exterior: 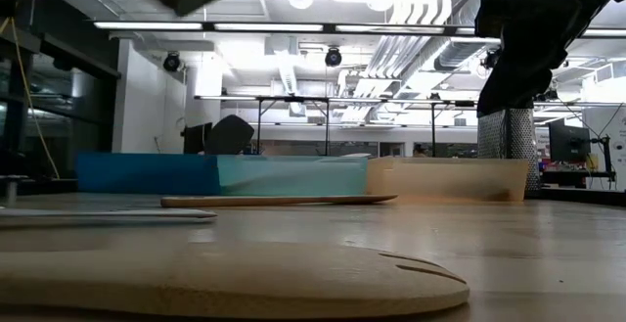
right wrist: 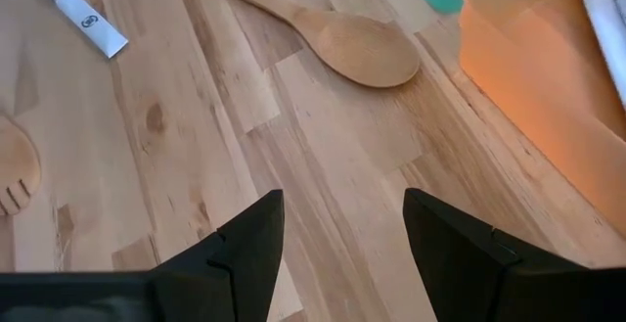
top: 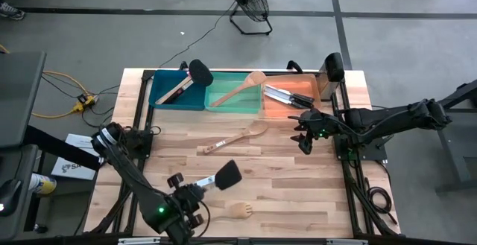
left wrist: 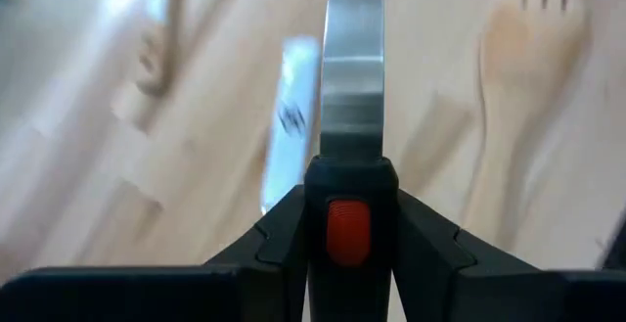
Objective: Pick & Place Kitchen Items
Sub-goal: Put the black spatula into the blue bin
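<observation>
Left gripper, at the near edge, is clamped on a black steel-shanked turner. Right gripper hovers spread and empty beside the orange plastic bin.

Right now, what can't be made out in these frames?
- Left gripper: shut on the black turner; in the left wrist view the frame's upper edge cuts off its head, showing only the steel neck.
- Wooden fork: motion-blurred in the left wrist view.
- Orange bin: contents too small to tell apart in the high view; the right arm covers one corner.
- Bins in the low view: their walls hide the insides.
- Right gripper: open, empty.
</observation>
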Controlling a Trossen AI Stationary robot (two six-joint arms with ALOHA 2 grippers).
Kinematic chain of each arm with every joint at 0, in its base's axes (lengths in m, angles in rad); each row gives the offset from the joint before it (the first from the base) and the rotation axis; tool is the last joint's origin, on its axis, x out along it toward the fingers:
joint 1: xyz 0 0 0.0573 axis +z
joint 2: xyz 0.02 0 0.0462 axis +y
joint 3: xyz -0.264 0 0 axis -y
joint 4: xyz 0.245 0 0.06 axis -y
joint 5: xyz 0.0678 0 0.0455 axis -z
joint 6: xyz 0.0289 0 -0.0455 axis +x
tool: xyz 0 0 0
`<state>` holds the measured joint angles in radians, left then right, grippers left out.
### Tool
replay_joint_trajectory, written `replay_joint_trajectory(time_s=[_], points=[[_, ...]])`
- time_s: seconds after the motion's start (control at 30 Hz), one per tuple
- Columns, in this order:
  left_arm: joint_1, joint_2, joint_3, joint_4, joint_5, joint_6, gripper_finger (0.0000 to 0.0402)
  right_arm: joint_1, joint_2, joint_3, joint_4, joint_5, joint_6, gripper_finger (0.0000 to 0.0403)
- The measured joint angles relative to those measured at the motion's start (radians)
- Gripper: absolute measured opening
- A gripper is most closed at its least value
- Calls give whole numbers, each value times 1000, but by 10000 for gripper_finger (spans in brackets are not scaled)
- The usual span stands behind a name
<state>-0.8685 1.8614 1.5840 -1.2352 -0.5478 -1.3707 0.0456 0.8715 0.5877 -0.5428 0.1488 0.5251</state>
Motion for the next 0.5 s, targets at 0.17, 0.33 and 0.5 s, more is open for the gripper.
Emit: replay_joint_trajectory(time_s=[0.17,0.33,0.5], points=[[54,-62,2,-14,-116,7,105,0,-10,0,21,-47,-60,203],[144,-116,1,-47,-173,89,105,9,-81,0,83,-79,-126,203],[241,-182,-15,-73,-229,182,105,52,-191,0,137,-76,-195,203]])
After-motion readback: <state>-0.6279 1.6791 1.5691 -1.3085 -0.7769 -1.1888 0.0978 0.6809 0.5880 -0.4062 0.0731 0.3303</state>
